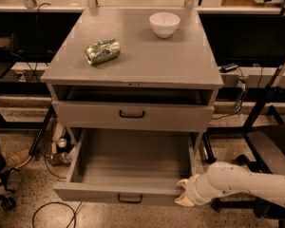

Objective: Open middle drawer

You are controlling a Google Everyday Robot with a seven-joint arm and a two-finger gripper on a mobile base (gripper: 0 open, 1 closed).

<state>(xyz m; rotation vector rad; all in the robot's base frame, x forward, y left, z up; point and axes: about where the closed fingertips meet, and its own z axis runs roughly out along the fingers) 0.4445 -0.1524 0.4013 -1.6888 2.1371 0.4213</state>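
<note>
Up and well to the left of the gripper, a dented green can (102, 51) lies on its side on the grey worktop (133, 70), far from any contact. Just to the gripper's left is the middle drawer (90, 193), already pulled well out from the cabinet with its grey floor in view. Its small black handle (130, 198) sits at the centre of the front, apart from the gripper, and the top drawer (85, 115) above it looks close to shut. High above the gripper, a white bowl (164, 23) stands upright near the back of the worktop. The gripper (183, 197) is low, at the right front corner of the middle drawer, and seems to touch the front's end. It is closed, but whether it is clamped on the edge, I cannot tell. The white arm (237, 182) reaches in from the right. The job looks nearly done. Because the contact is at one corner and not at the handle, any remaining pull should run straight out along the slides, slow and level, so the drawer does not skew or bind. It should ease off before the stops, so that no jolt reaches the bowl and can.
</note>
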